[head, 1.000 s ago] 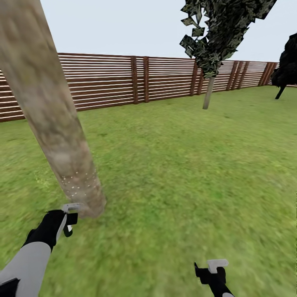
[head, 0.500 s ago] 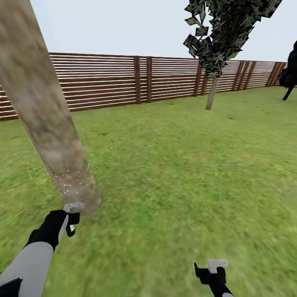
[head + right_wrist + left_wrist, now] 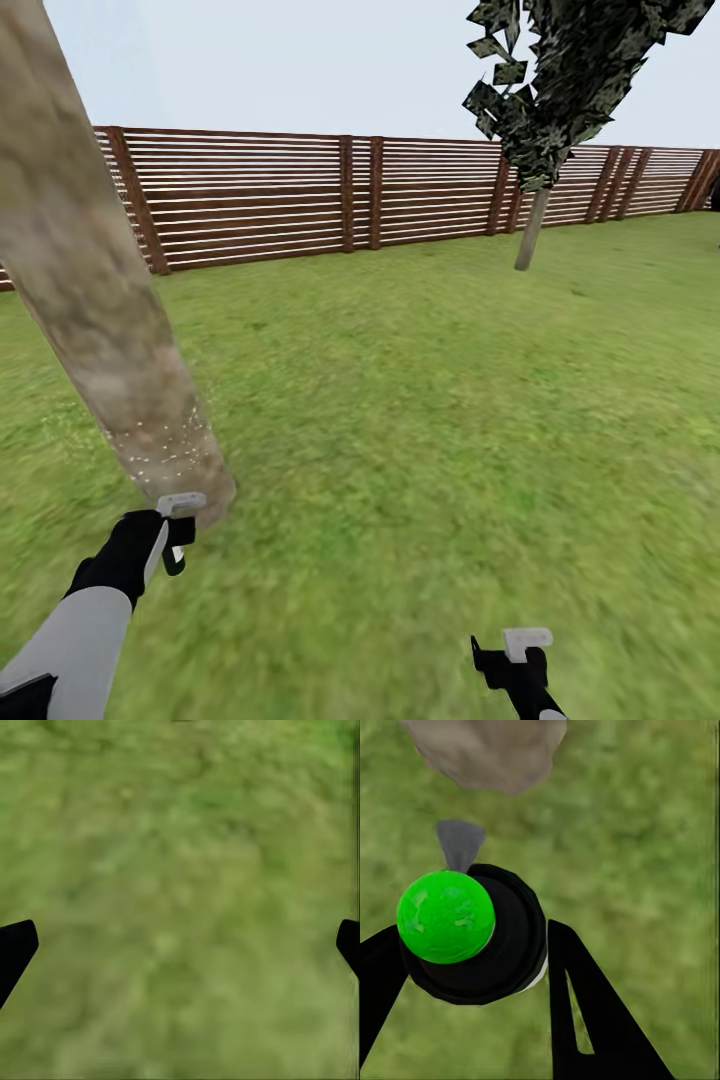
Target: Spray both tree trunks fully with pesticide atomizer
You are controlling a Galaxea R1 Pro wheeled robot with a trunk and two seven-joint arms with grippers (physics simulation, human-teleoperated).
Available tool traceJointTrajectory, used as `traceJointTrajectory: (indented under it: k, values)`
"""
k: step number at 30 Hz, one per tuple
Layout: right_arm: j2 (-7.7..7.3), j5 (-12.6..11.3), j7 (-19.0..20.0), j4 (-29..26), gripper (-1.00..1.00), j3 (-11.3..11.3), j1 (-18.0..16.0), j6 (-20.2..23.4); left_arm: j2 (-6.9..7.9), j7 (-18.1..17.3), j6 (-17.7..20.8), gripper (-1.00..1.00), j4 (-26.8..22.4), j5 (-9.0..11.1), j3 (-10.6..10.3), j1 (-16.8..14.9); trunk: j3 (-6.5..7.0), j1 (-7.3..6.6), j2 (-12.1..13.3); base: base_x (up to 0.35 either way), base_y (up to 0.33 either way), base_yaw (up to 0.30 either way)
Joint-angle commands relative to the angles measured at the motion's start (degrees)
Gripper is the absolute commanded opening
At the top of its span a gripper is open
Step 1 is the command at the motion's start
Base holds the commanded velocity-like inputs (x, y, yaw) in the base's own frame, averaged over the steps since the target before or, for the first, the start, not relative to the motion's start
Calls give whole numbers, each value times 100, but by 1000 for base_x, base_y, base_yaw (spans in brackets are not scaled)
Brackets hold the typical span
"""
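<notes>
No writing or labels readable anywhere.

Head view: my left claw (image 3: pixel 172 535) sits low at left, black, just beside the base of the near tree trunk (image 3: pixel 95 290), with something dark and slim hanging in it, too small to name here. The trunk is thick, mottled grey-tan, leaning across the left side, with small white specks (image 3: pixel 165 450) scattered on its lower part. My right claw (image 3: pixel 515 655) is at the bottom edge, over bare lawn (image 3: pixel 420 420). Second tree (image 3: pixel 545 130) stands well apart, far right near the fence (image 3: pixel 300 195), thin pale trunk below blocky dark-green leaves. Brown slatted fence runs across the back, pale sky above. Nothing lies on the grass between me and that second tree.

Left wrist view: my fingers (image 3: pixel 585 1012) are closed on the pesticide atomizer (image 3: pixel 472 937), black round body with a bright green cap on top and a grey nozzle pointing at the trunk base (image 3: pixel 487 750). Grass underneath.

Right wrist view: my fingertips (image 3: pixel 15 949) sit at opposite edges, spread wide, holding nothing, blurry grass (image 3: pixel 180 885) between them.
</notes>
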Motion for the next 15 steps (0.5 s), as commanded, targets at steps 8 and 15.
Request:
traceJointTrajectory:
  k: [8,15]
  values:
    - [7,-49,-12,1,100,51,-1,-11,-4,-40,26,-100,-19,-58,22,-3,-5,1,-2,172,-259,211]
    - [0,-49,-12,-6,100,46,-2,-11,-99,-77,-529,-100,33,-50,22,127,-5,1,-2,-286,-78,153]
